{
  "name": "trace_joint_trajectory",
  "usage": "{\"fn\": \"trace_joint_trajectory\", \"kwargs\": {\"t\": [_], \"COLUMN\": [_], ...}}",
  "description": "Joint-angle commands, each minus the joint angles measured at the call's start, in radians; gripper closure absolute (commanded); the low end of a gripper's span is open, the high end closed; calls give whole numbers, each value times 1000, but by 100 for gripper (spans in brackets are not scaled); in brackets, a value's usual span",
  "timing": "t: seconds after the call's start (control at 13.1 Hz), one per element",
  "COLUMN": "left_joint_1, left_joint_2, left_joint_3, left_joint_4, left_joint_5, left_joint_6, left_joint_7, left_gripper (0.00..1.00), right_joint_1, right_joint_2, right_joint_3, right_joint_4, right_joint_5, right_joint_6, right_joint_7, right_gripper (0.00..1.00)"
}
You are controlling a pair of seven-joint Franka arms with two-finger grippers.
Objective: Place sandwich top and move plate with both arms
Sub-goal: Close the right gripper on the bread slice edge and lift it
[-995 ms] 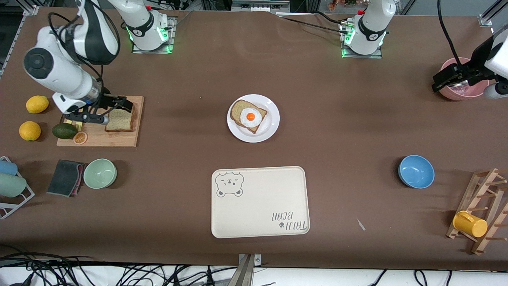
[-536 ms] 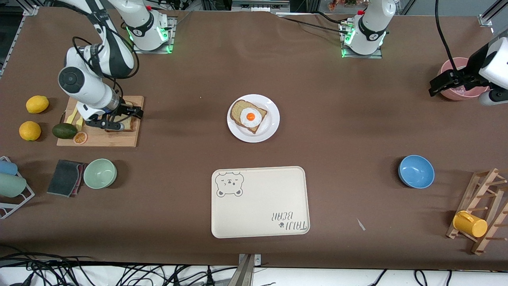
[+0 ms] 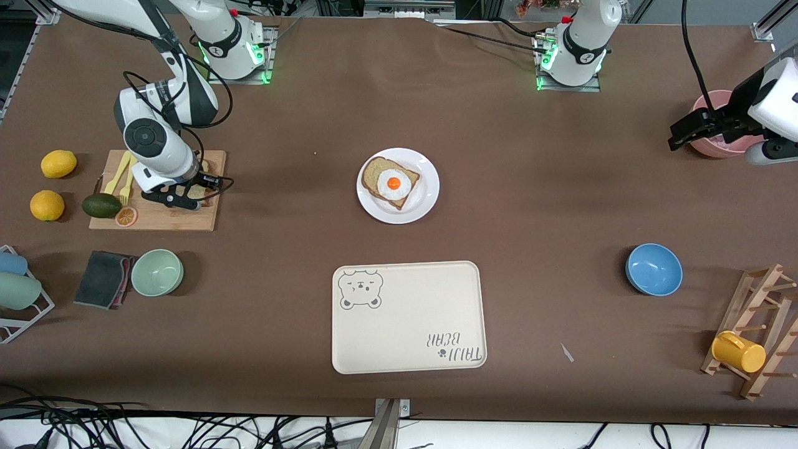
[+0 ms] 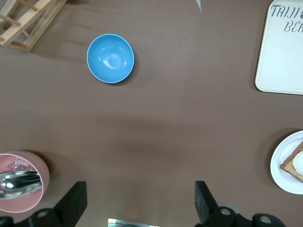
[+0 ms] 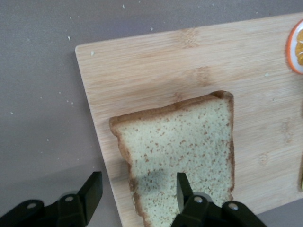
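1. Table (image 3: 530,206): nothing on it has shifted over the last second. The cream tray (image 3: 408,324) sits in the lower middle of the front view.
2. Cutting board (image 3: 156,218), mid-height at the right arm's end. The right arm has swung in from the board's outer end and dropped low over it.
3. Plate (image 3: 427,199): centre of the frame, unmoved, carrying the egg-topped slice (image 3: 389,183).
4. Sandwich top (image 5: 184,146): flat on the board, not yet lifted.
5. Right gripper (image 5: 137,189): released. One finger is over the slice and the other is off the board's edge, so they bracket the crust. We judge the grasp to be the step at hand.
6. Left gripper (image 4: 139,196): released and empty, waiting by the pink bowl (image 3: 717,100) in the upper corner. It has drifted only slightly.
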Motion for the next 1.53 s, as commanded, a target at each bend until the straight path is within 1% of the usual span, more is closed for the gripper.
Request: {"fn": "trace_joint_trajectory", "kwargs": {"t": [0.0,0.31,0.46,0.69,0.77,0.99,1.22,1.3,1.38,1.45], "left_joint_1": [5,6,6,6,6,8,15,17,17,17], "left_joint_2": [3,6,6,6,6,11,11,11,11,11], "left_joint_3": [1,2,2,2,2,2,2,2,4,4], "left_joint_4": [10,10,8,8,8,8,8,8,8,8], "left_joint_5": [-21,-21,-21,-21,-21,-21,-21,-21,-21,-21], "left_joint_6": [-7,-10,-10,-24,-24,-25,-27,-30,-45,-48], "left_joint_7": [16,22,22,25,25,25,31,42,53,55], "left_gripper": [0,0,0,0,0,0,0,0,0,0], "right_joint_1": [-6,-6,-6,-6,-8,-8,-8,-8,-9,-10], "right_joint_2": [11,38,46,44,44,46,44,46,52,55], "right_joint_3": [1,-1,-1,-2,-2,-2,-16,-16,-16,-16], "right_joint_4": [6,6,8,6,6,5,5,3,0,-3], "right_joint_5": [-24,-33,-66,-69,-70,-72,-72,-72,-72,-73], "right_joint_6": [17,34,48,48,48,47,43,43,43,42], "right_joint_7": [24,24,24,24,24,24,24,24,24,24], "right_gripper": [31,31,31,38,39,47,57,61,73,74]}}
